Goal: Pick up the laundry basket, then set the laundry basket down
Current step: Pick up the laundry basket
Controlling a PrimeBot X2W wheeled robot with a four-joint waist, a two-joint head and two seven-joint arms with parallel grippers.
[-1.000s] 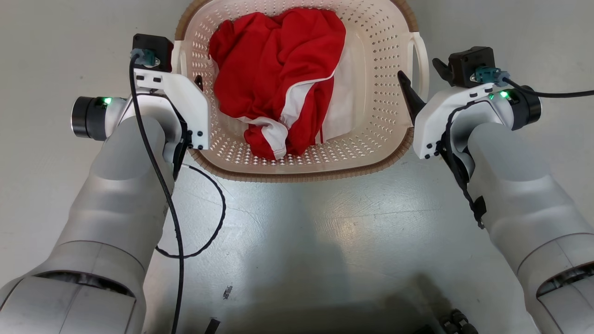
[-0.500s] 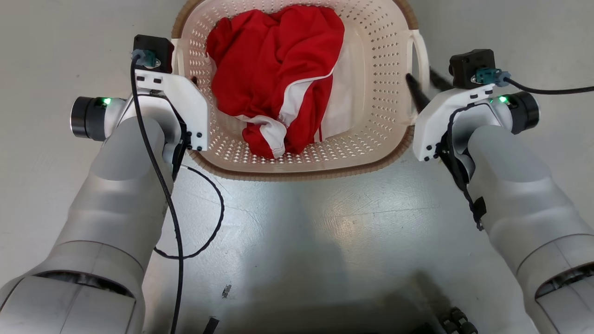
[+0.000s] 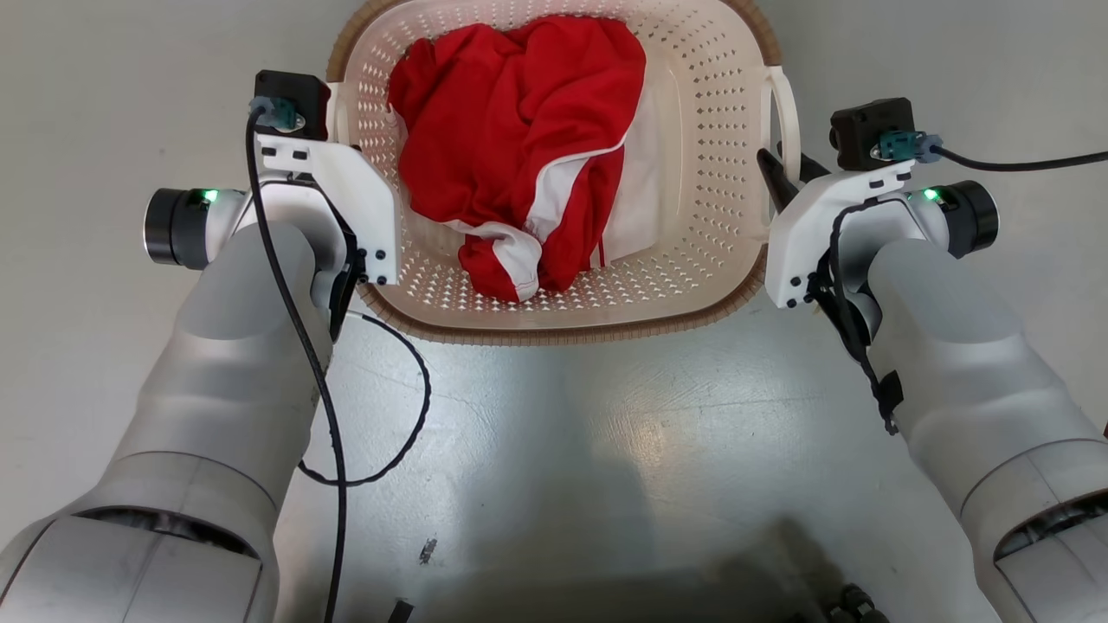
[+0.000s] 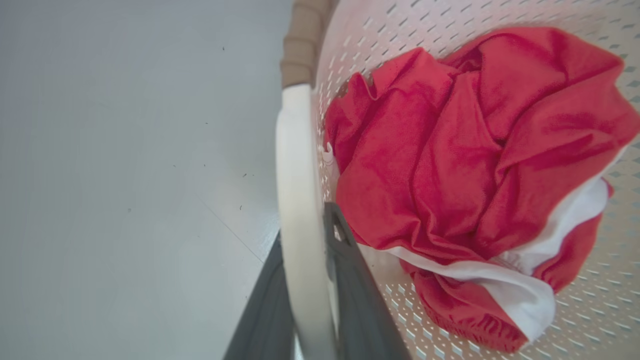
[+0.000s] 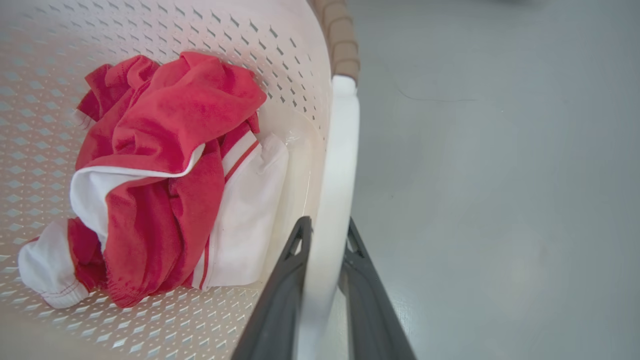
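Note:
The laundry basket (image 3: pixel 554 331) is cream-white and perforated with a brown woven-look rim. It sits on the grey floor at the top middle of the head view, with red and white clothing (image 3: pixel 519 130) inside. In the left wrist view my left gripper (image 4: pixel 305 227) is shut on the basket's white left handle (image 4: pixel 295 165), one dark finger on each side. My right gripper (image 5: pixel 327 223) is shut on the white right handle (image 5: pixel 340 150) in the same way. Its fingers (image 3: pixel 773 176) also show against that handle in the head view. There my left fingertips are hidden behind the wrist bracket.
Smooth grey floor (image 3: pixel 606 415) surrounds the basket. A black cable (image 3: pixel 407 433) loops down from my left wrist over the floor. Small dark parts (image 3: pixel 853 601) sit at the bottom edge.
Both grippers went from open around the handles to shut on them. The right fingers, spread wide a second ago, now pinch the right handle. The basket has barely shifted.

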